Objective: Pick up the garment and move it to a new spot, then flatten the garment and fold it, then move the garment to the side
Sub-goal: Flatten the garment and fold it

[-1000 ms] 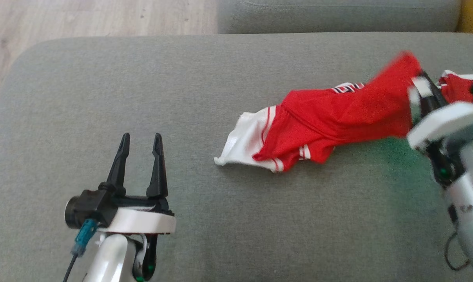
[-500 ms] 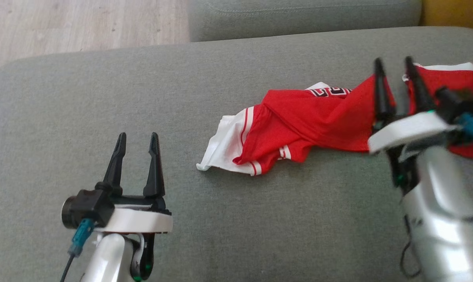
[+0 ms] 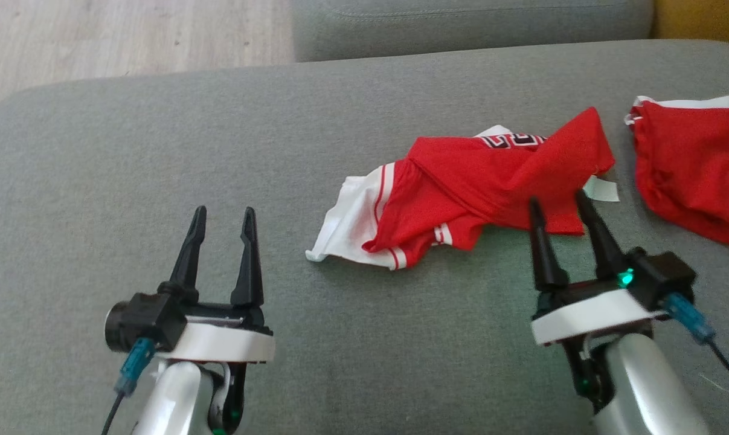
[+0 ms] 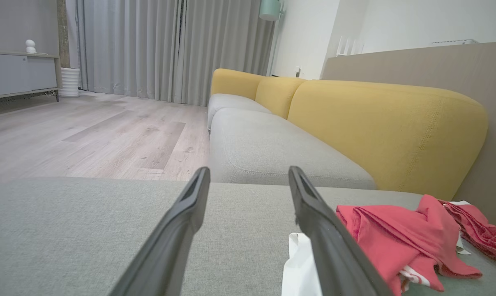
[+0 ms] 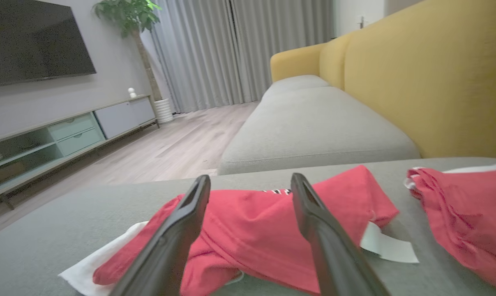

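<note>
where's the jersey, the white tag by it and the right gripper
jersey (image 3: 461, 187): head view, on its red middle fold
white tag (image 3: 601, 190): head view, middle of the tag, at the jersey's right end
right gripper (image 3: 555, 199): head view, midway between its open fingertips

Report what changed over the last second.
The right hand let go of the garment, opened and pulled back toward the robot. The garment's lifted end dropped; it now lies crumpled on the cushion. The left hand stayed open and idle; the second red garment kept its place.
</note>
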Tool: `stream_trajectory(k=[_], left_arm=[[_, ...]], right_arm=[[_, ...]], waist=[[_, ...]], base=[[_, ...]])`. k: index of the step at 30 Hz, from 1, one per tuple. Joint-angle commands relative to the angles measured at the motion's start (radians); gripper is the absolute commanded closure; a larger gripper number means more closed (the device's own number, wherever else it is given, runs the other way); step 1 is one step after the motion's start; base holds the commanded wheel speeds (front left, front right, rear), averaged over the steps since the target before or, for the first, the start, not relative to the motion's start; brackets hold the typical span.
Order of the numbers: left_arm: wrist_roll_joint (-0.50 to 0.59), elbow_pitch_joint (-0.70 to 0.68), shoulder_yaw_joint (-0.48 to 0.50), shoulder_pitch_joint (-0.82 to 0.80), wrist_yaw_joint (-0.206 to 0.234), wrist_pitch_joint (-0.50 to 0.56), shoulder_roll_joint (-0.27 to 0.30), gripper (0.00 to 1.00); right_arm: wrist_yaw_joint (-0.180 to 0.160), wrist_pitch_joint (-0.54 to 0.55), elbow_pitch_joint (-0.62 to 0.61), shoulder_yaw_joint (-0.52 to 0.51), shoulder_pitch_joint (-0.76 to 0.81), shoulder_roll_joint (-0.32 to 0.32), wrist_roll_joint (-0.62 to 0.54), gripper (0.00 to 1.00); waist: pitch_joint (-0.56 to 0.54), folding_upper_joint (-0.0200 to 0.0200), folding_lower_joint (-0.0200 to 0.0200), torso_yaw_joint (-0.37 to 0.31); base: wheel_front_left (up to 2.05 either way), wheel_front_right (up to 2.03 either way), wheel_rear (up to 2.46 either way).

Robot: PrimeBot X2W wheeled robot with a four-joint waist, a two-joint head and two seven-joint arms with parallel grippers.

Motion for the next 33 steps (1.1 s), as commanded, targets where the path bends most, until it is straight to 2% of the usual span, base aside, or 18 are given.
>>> stream_trajectory(k=[1, 8, 16, 20, 30, 31, 32, 33], left_arm=[[0.001, -0.027, 0.026, -0.030, -0.002, -0.005, 0.003, 0.00], [-0.012, -0.015, 0.003, -0.048, 0.001, -0.005, 0.003, 0.00], [-0.033, -0.001, -0.024, -0.066, 0.009, -0.005, 0.003, 0.00], [-0.042, 0.003, -0.039, -0.071, 0.013, -0.005, 0.003, 0.00], [-0.047, 0.004, -0.053, -0.069, 0.023, -0.005, 0.003, 0.00], [-0.047, 0.004, -0.053, -0.069, 0.024, -0.005, 0.003, 0.00], [-0.047, 0.004, -0.052, -0.069, 0.025, -0.005, 0.003, 0.00], [-0.046, 0.004, -0.050, -0.069, 0.026, -0.005, 0.003, 0.00]], right_arm=[[-0.001, 0.007, -0.040, 0.036, -0.035, 0.007, -0.015, 0.00], [-0.001, 0.085, -0.037, 0.143, -0.084, 0.005, -0.063, 0.00], [-0.001, 0.200, 0.101, 0.268, -0.174, -0.014, -0.065, 0.00], [-0.001, 0.237, 0.206, 0.281, -0.213, -0.009, -0.053, 0.00], [-0.001, 0.226, 0.368, 0.282, -0.283, 0.005, -0.026, 0.00], [-0.001, 0.227, 0.381, 0.286, -0.289, 0.006, -0.021, 0.40], [-0.001, 0.226, 0.393, 0.290, -0.294, 0.006, -0.017, 1.00], [-0.001, 0.222, 0.401, 0.296, -0.300, 0.006, -0.012, 1.00]], waist=[[0.005, 0.0000, 0.0001, 0.010], [0.027, 0.0000, 0.0001, 0.067], [0.050, 0.0000, 0.0001, 0.138], [0.056, 0.0000, 0.0001, 0.167], [0.061, 0.0000, 0.0001, 0.192], [0.061, 0.0000, 0.0001, 0.191], [0.062, 0.0000, 0.0001, 0.190], [0.062, 0.0000, 0.0001, 0.186]], base=[[0.00, 0.00, 0.00], [0.00, 0.00, 0.00], [0.00, 0.00, 0.00], [0.00, 0.00, 0.00], [0.00, 0.00, 0.00], [0.00, 0.00, 0.00], [0.00, 0.00, 0.00], [0.00, 0.00, 0.00]])
